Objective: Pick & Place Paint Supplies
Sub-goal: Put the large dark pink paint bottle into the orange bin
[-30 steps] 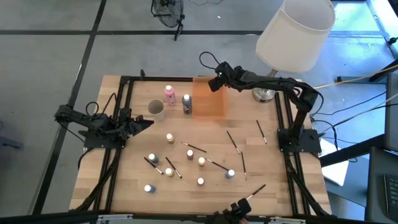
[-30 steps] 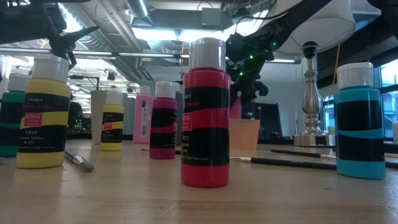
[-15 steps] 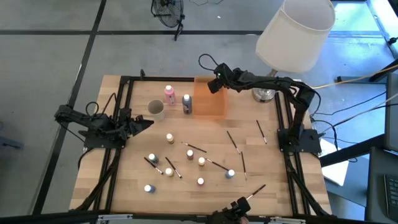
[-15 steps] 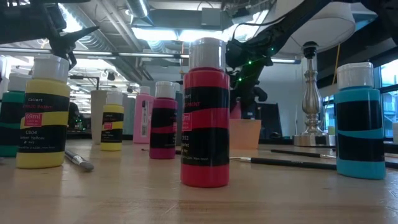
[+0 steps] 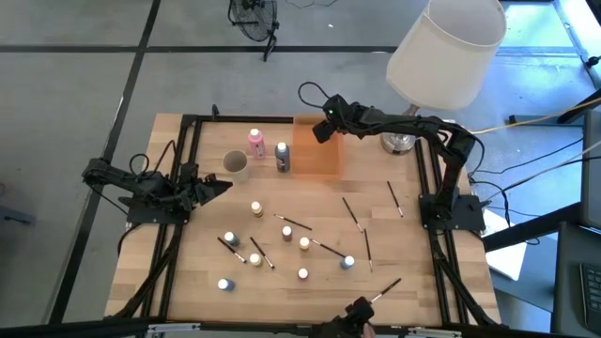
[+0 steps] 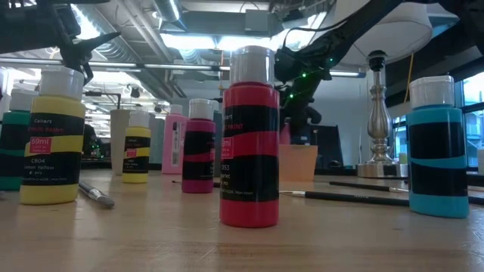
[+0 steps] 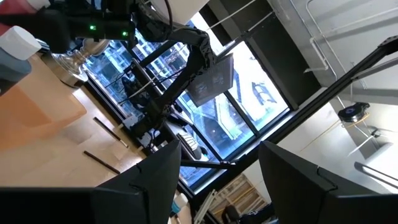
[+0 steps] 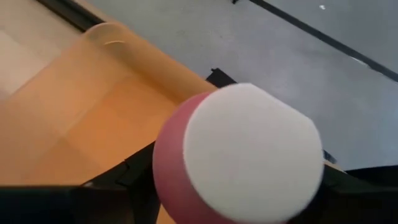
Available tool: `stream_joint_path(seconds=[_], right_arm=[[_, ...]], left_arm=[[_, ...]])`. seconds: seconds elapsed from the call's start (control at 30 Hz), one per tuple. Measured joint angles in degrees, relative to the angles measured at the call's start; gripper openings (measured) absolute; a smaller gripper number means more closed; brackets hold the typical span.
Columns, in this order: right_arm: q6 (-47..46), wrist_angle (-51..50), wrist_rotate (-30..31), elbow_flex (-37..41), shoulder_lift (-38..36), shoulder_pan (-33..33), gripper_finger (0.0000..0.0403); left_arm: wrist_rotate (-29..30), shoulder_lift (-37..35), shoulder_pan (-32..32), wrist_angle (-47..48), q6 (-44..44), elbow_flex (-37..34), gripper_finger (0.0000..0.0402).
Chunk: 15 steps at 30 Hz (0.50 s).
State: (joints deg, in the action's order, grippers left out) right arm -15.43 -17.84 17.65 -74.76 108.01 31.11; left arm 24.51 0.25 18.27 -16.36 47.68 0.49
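While the left gripper (image 5: 218, 188) waits at the table's left edge, apparently open, the right gripper (image 5: 322, 130) hangs over the orange bin (image 5: 315, 155). Low: it shows behind the red bottle (image 6: 249, 143). Right wrist: a pink bottle (image 8: 239, 155) sits between its fingers; grip unclear.

high: overhead, whole table (image 5: 197, 282) | low: tabletop level | both: orange bin (image 5: 315, 150)
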Motion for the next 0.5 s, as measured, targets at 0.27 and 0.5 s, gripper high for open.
stream_joint_path(seconds=[0.27,0.5], right_arm=[[-0.64,-1.54,-1.55,0.00,-0.07,0.28,0.0272],[-0.67,-2.49,0.45,0.00,-0.11,0.72,0.0289]], left_arm=[[-0.03,0.00,0.01,-0.02,0.00,0.00,0.0214],[-0.07,0.00,0.00,-0.02,0.02,0.00,0.0212]])
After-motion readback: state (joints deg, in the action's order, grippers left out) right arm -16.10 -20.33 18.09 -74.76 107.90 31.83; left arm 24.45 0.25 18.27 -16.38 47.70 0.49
